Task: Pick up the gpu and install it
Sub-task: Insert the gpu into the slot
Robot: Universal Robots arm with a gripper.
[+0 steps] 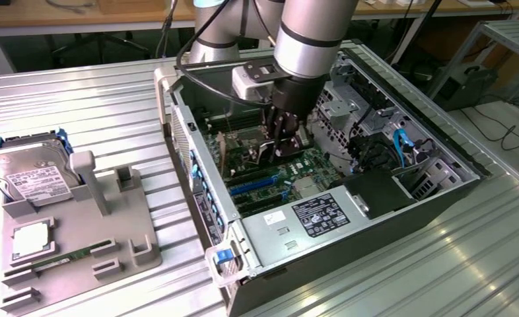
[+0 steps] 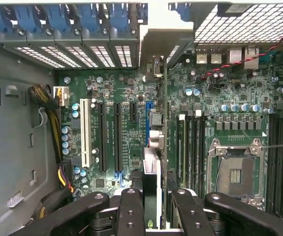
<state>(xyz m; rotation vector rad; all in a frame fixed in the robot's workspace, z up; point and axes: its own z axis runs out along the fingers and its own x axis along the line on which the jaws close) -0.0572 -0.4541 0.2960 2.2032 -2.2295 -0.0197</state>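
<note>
While I look from the exterior view, I see my gripper (image 1: pixel 282 142) down inside the open computer case (image 1: pixel 436 181), which rests on the worktop (image 1: pixel 92 112). It is closed on the gpu (image 1: pixel 269 148), which stands on its thin edge just above the green board.

In the wrist view, the gpu (image 2: pixel 153 187) sits between the black fingers (image 2: pixel 130 209). Its long side runs straight away from the gripper (image 2: pixel 154 216), in line with the blue slot (image 2: pixel 148 120) right beside it.
</note>
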